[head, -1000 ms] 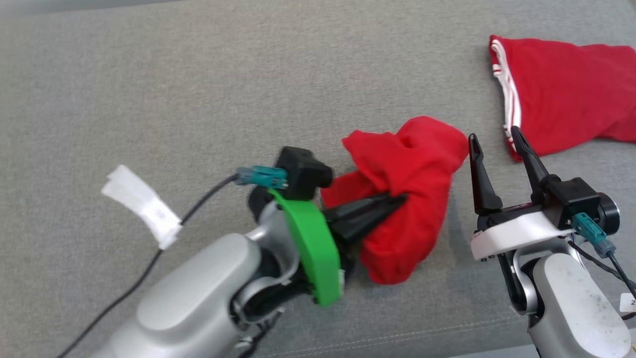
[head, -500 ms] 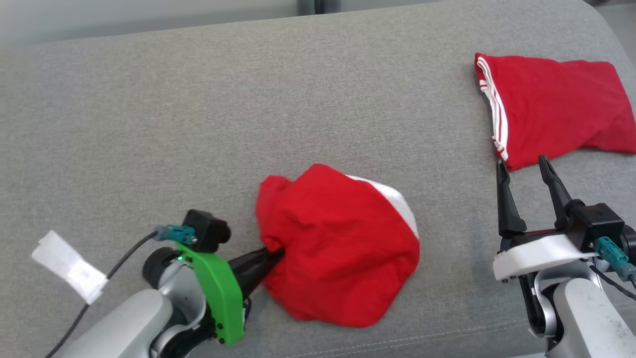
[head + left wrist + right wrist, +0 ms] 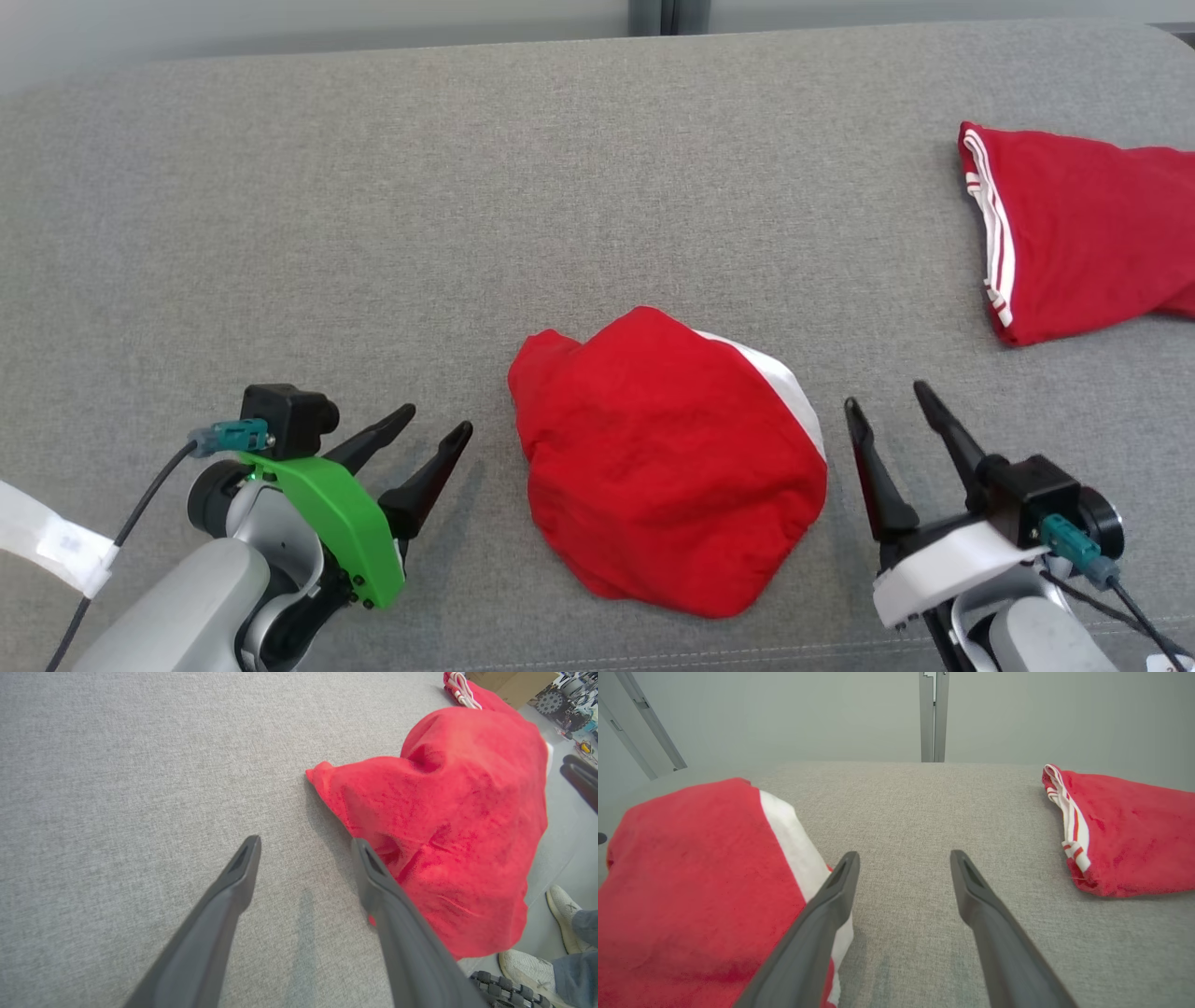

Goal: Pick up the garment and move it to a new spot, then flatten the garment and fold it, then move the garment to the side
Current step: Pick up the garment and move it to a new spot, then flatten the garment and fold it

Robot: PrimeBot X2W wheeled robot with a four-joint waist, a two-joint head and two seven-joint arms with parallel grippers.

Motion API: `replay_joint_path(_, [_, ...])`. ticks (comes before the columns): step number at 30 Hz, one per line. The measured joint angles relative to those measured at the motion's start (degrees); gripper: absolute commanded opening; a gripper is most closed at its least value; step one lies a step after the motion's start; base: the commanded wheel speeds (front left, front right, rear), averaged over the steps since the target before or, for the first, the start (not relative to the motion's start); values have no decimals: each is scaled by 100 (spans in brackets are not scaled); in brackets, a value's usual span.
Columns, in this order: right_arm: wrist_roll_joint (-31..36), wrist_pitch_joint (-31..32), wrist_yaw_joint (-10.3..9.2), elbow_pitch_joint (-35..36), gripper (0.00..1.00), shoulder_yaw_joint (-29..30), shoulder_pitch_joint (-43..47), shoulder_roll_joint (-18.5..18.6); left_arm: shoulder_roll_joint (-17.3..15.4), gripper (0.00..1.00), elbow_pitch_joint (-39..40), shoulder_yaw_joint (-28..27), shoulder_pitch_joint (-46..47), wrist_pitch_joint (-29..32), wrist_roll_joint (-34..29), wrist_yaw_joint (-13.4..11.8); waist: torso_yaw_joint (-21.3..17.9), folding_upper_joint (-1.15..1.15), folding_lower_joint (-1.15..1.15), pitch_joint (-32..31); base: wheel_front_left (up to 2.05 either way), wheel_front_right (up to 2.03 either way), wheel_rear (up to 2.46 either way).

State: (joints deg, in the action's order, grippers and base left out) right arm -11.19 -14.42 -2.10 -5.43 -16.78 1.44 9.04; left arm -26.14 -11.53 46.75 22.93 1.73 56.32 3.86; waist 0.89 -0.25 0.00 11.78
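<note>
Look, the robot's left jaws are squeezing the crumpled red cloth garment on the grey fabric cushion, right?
The left jaws stand open beside the crumpled red cloth garment on the grey fabric cushion, not squeezing it; see the head view.

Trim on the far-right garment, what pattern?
Trim: white with red stripes, clearest in the right wrist view.

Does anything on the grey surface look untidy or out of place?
The red garment in the middle lies bunched in a rumpled heap, with white cloth showing along one edge. The second red garment, far right, lies folded.
</note>
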Motion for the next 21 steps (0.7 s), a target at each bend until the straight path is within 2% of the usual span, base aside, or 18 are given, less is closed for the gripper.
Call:
replay_joint_path(4, [-114, 0, 126, -68, 100, -78, 359, 5, 149, 100, 115, -193, -155, -310, 105, -44, 69, 0, 0, -16, 0, 0, 0])
replay_joint_path(8, [-116, 0, 278, -227, 100, -220, 539, 27, 143, 100, 143, -363, -323, -532, 222, -144, 48, 0, 0, -17, 0, 0, 0])
replay_joint_path(16, [-308, 44, 558, -734, 100, -417, 466, -115, 89, 100, 292, -403, -369, -660, 254, -178, -102, 0, 0, 22, 0, 0, 0])
replay_joint_path(21, [-421, 142, 613, -1037, 100, -460, 294, -276, 91, 100, 368, -375, -357, -661, 216, -178, -95, 0, 0, 82, 0, 0, 0])
